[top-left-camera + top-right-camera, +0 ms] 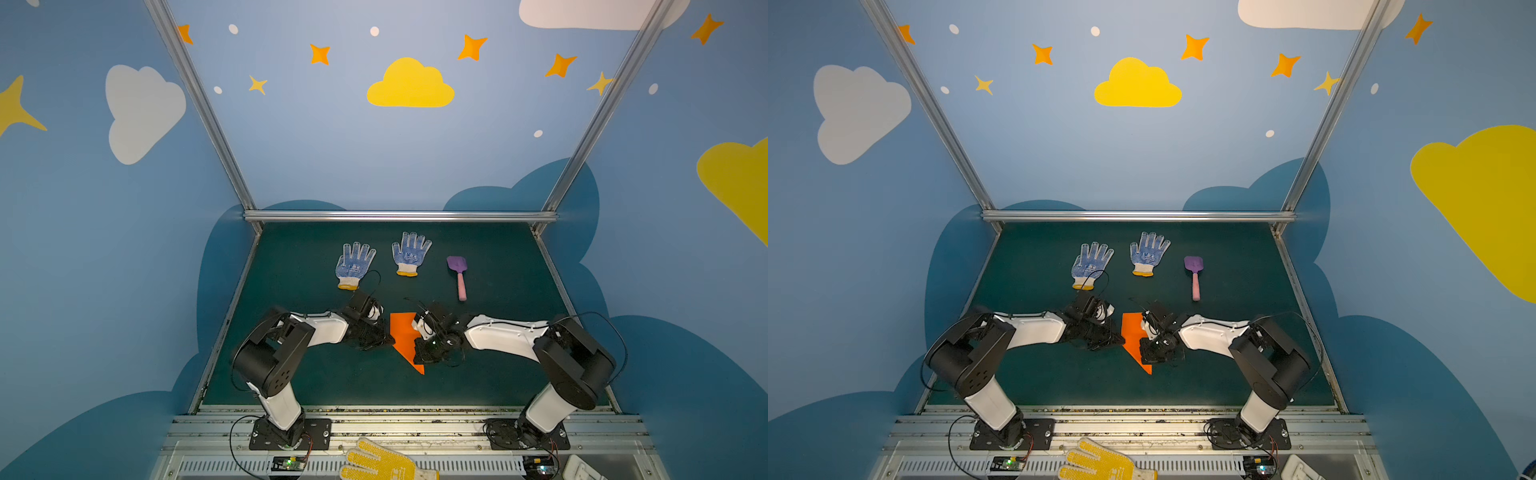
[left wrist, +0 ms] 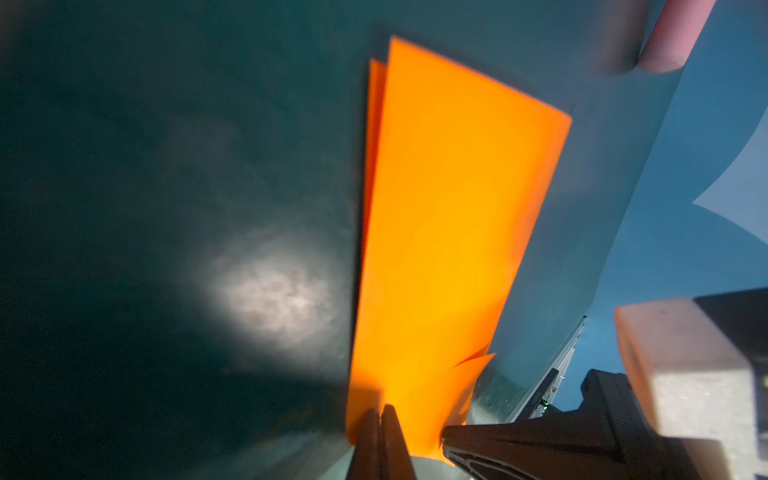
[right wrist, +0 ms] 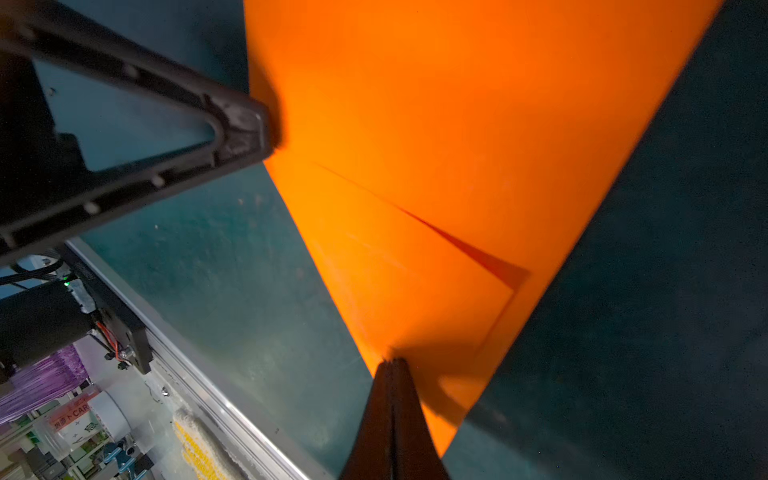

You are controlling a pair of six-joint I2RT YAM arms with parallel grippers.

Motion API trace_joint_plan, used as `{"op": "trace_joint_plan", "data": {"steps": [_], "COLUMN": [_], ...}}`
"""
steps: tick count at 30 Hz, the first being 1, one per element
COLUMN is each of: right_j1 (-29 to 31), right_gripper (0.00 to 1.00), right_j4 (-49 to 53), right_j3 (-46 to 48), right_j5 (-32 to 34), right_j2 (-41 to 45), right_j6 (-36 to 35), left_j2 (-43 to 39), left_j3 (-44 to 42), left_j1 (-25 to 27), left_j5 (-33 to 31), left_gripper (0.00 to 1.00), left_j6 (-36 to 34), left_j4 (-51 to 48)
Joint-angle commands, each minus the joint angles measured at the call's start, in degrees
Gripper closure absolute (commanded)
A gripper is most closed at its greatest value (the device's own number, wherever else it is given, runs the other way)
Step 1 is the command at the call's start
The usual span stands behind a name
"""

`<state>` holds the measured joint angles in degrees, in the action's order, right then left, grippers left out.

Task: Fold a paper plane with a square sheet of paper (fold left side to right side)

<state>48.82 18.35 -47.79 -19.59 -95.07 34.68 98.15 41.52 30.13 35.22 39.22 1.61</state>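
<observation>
The bright orange sheet of paper point(image 1: 402, 332) point(image 1: 1133, 332) lies on the green mat, folded in layers into a long paper plane shape that tapers to a point toward the front edge. My left gripper point(image 1: 384, 340) point(image 2: 380, 409) is shut, its tips resting on the paper's left edge point(image 2: 449, 228). My right gripper point(image 1: 417, 353) point(image 3: 390, 361) is shut too, with its tips pressed on the paper point(image 3: 457, 124) near the pointed end. A diagonal flap edge shows in the right wrist view. The right gripper body hides the paper's right side in both top views.
Two white gloves with blue dots point(image 1: 355, 266) point(image 1: 410, 253) lie behind the paper. A purple-and-pink toy shovel point(image 1: 457, 276) lies at the back right. A yellow dotted glove point(image 1: 382, 461) rests on the front rail, off the mat.
</observation>
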Motion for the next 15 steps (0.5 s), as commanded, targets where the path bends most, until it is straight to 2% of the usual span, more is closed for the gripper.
{"op": "trace_joint_plan", "data": {"steps": [1, 11, 15], "right_j1": [-0.1, -1.8, -2.8], "right_gripper": [1.00, 1.00, 1.00], "right_j4": [0.9, 4.1, 5.6], "right_j3": [1.7, -3.4, -5.7], "right_j5": [1.3, 0.5, 0.7], "right_j2": [-0.3, 2.3, 2.7], "right_j6": [-0.1, -2.5, -3.4], "left_j2": [0.6, -4.6, -7.4], "left_j3": [-2.2, -1.7, -1.8], "left_j1": [-2.1, -4.5, -4.4], "left_j5": [-4.8, -3.9, -3.1], "left_gripper": [0.96, 0.96, 0.88], "left_j6": [-2.4, -3.2, -1.9], "left_j4": [-4.1, -6.9, -7.4]}}
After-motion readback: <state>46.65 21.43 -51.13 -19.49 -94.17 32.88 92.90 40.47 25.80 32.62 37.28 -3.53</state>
